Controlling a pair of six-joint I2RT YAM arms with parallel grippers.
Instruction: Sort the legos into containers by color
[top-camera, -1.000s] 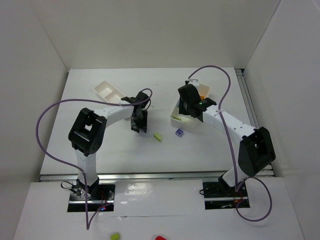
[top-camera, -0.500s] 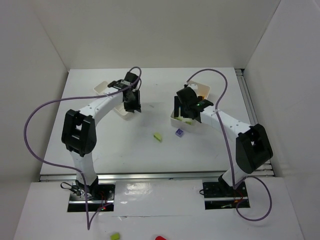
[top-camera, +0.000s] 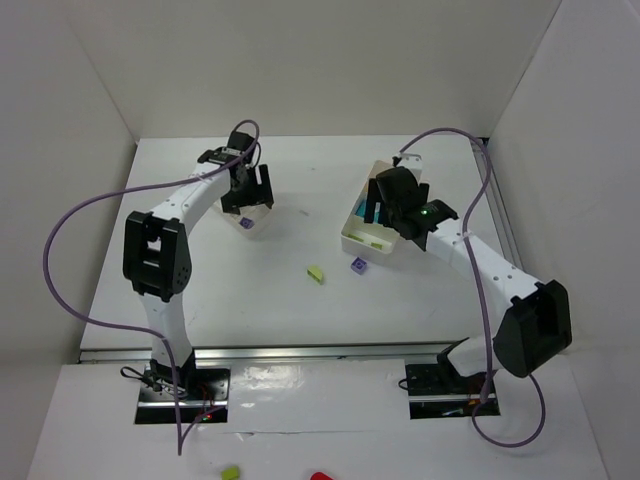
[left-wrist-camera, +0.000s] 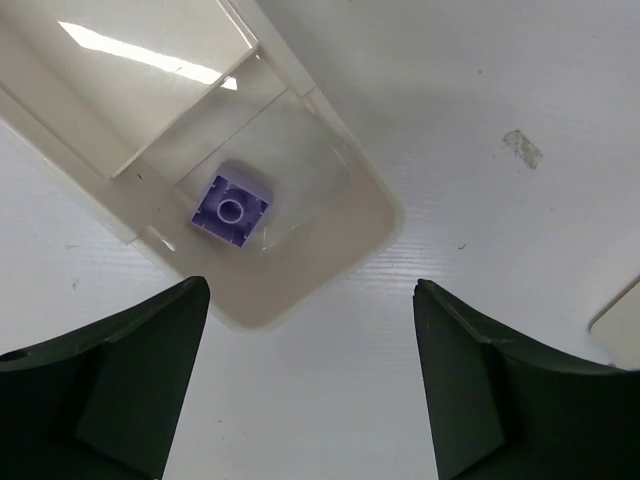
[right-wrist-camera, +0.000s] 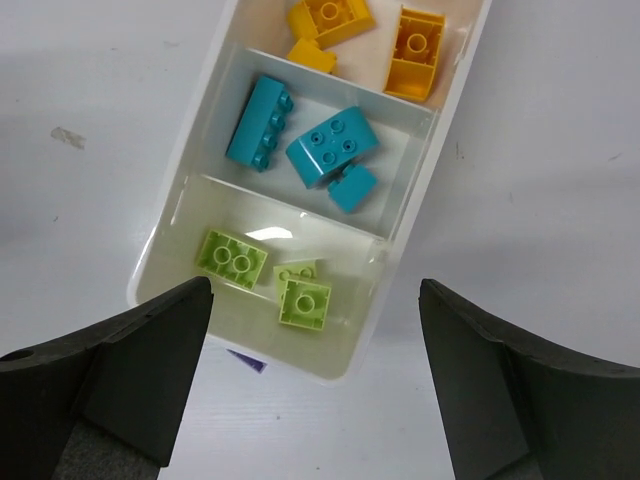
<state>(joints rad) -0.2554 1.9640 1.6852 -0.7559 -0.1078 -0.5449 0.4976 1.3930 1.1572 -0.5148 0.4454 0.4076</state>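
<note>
The left gripper (left-wrist-camera: 310, 300) hangs over the near end of the smaller tray (left-wrist-camera: 262, 312), fingers spread wide and holding nothing. In the left wrist view the tray's long axis runs diagonally, with its rounded end pointing lower right. One purple brick (left-wrist-camera: 231, 209) lies flat in that end compartment, a round ring on its upper face.

Toward the middle of the table (top-camera: 200, 300) a loose lime brick (top-camera: 316, 272) lies slanted, back-left to front-right. A second purple brick (top-camera: 358, 265) sits to its right, just off the near end of the larger tray (top-camera: 365, 241).

That tray points away from the arms, angled a little rightward. It holds orange-yellow bricks (right-wrist-camera: 415, 45) in the far section, cyan bricks (right-wrist-camera: 330, 145) in the middle and lime green bricks (right-wrist-camera: 235, 255) in the near one. The long cyan brick (right-wrist-camera: 262, 122) lies roughly along the tray's length. The right gripper (right-wrist-camera: 315, 300) hovers above the near section — fingers apart, empty.
</note>
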